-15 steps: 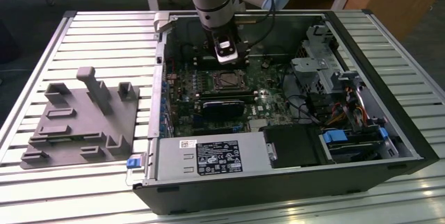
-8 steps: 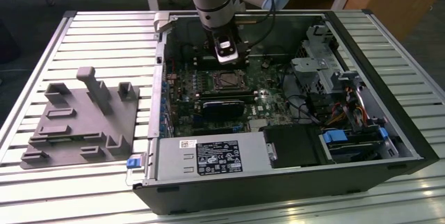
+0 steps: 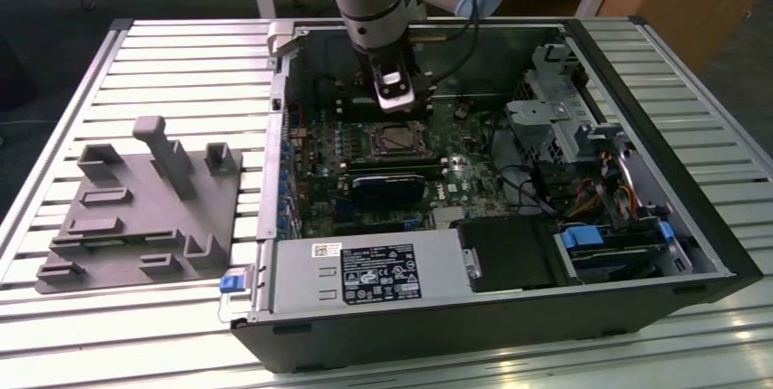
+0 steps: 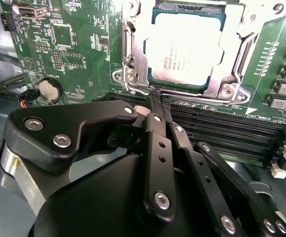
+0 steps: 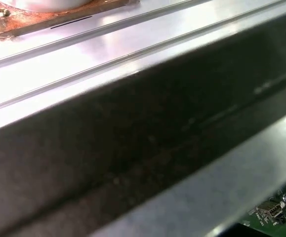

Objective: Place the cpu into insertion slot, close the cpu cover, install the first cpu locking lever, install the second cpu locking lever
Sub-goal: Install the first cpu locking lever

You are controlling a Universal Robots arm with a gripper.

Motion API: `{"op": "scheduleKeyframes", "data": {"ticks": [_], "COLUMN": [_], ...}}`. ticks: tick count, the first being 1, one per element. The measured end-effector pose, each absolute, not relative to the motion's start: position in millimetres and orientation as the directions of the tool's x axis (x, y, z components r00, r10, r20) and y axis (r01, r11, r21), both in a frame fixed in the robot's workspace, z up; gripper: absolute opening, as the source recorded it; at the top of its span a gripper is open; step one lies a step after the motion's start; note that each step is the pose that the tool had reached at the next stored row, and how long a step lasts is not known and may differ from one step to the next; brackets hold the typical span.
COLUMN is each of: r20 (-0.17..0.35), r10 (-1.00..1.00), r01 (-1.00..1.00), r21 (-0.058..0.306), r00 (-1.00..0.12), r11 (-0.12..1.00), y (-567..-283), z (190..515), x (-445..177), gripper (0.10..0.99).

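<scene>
Arm reaches down into the open PC case lying on the slatted bench. The hand sits low over the green motherboard, just beside the socket.

In the second wrist view the hand has its black fingers drawn together to a point. Nothing is visibly held between them. The tips are right at the socket's near edge, between it and the black memory slots. Can't tell whether they actually touch metal.

The cpu is seated in the insertion slot, silvery face up, square to the rim. The cpu cover lies down flat around it, with the chip showing through the window. Thin metal lever rods run along both sides of the frame; can't tell whether either is latched.

A coin cell is on the board, off to one side of the hand. In the exterior view a grey moulded fixture sits on the bench at the exterior view's left, well apart from the case. The power supply box is at the near end of the case.
</scene>
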State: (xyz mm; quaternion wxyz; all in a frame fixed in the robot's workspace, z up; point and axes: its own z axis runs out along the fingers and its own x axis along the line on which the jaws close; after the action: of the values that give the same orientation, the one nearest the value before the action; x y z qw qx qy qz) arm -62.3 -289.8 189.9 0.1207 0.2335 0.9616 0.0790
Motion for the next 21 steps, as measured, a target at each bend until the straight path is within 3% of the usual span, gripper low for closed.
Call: {"op": "scheduleKeyframes", "data": {"ticks": [21], "r20": [-0.196], "r10": [0.468], "r01": [0.430], "r21": [0.208], "r00": [-0.862], "r11": [0.879], "y": [-293.0], "z": [189.9], "x": [-61.5], "gripper": [0.106]}}
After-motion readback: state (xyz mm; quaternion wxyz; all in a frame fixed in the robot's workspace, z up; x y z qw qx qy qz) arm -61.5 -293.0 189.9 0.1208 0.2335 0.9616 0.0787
